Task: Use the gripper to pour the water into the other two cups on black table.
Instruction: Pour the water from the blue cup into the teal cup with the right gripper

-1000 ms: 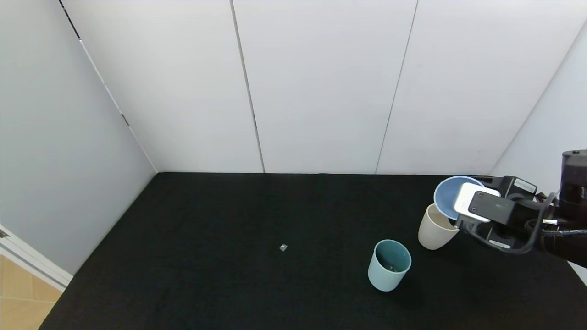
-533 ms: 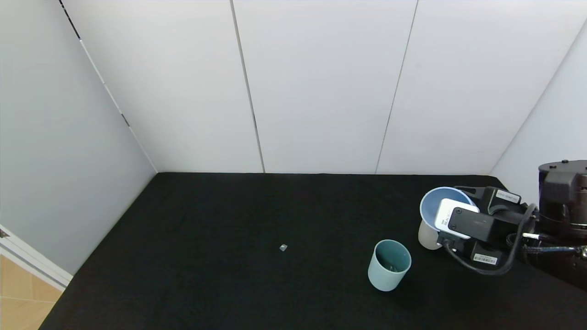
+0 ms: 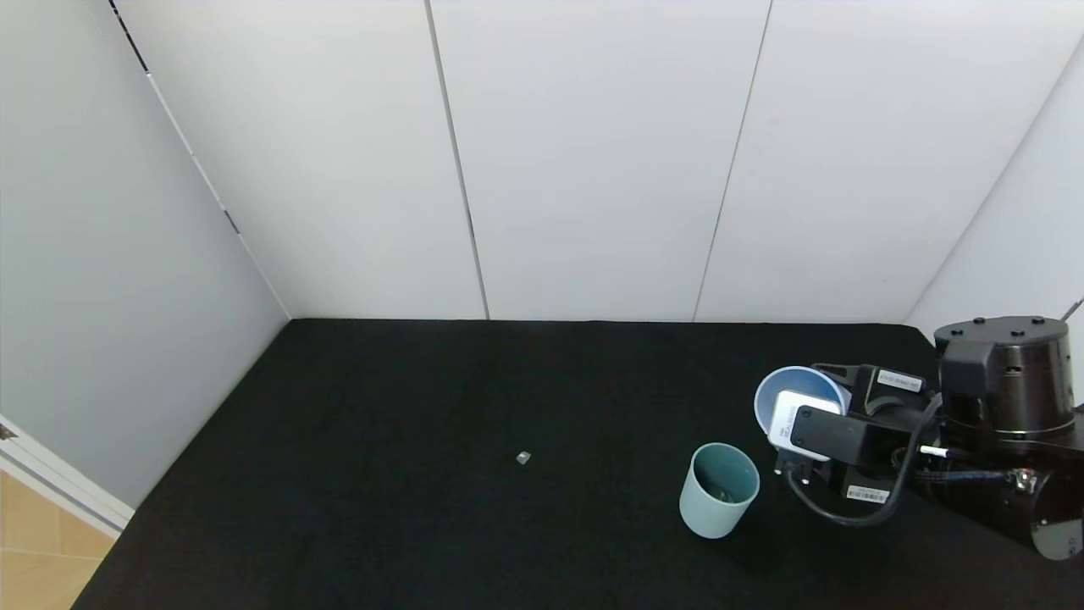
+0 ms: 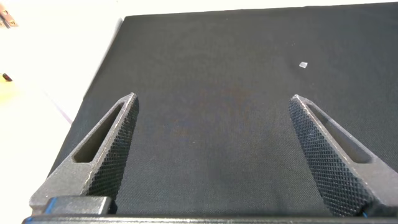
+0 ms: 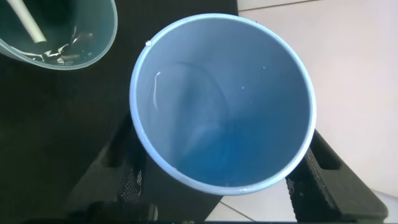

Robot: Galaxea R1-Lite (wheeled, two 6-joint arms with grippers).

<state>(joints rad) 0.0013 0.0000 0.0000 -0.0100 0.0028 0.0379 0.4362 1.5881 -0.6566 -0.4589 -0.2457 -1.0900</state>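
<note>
A: Left claw hangs over bare bench, fingers spread wide, holding nothing; idle. A small pale speck lies mid-bench.

B: Then the teal cup, upright, a little liquid glinting in its bottom; just beside it, the right claw clamped on the blue cup, some water left inside.

A: Beige cup hidden; likely the teal pour comes next.
</note>
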